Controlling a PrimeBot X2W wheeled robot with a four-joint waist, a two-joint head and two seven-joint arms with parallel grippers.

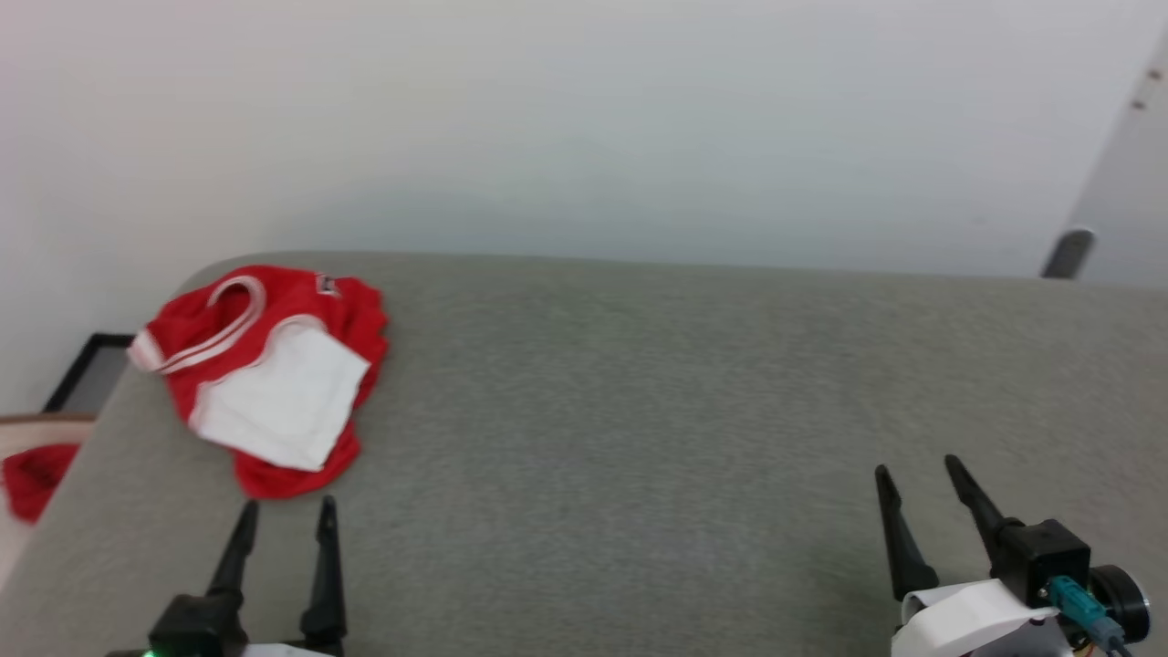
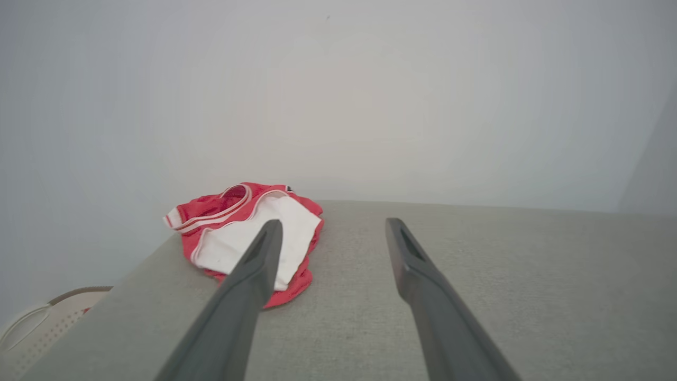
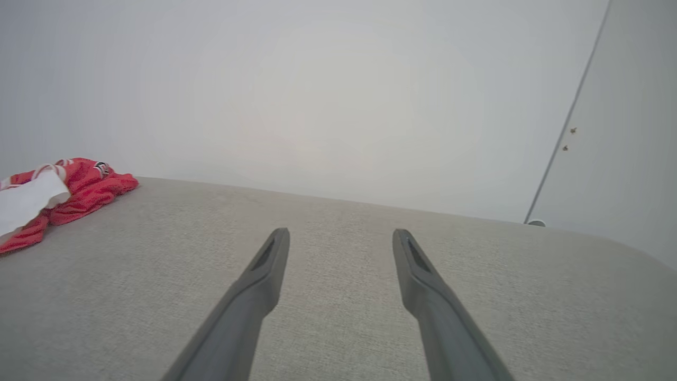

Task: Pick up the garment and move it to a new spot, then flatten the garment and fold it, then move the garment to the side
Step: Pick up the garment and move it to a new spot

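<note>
The garment (image 1: 274,383) is a red shirt with a white sleeve and striped trim, lying crumpled near the far left corner of the grey padded surface (image 1: 639,411). In the left wrist view the garment (image 2: 232,227) lies ahead, partly behind one finger. My left gripper (image 1: 287,506) hovers open just short of the garment's near edge, nothing between its fingers. Far off at the lower right, my right gripper (image 1: 917,467) stands open and empty above bare surface. From the right wrist camera the garment (image 3: 58,190) shows at the far left, with the right gripper (image 3: 341,233) open.
A pale basket (image 2: 37,323) with something red (image 1: 32,479) in it sits below the surface's left edge. A dark strip runs along the foot of the wall at left. A white wall rises behind; a door (image 1: 1127,173) stands at the right.
</note>
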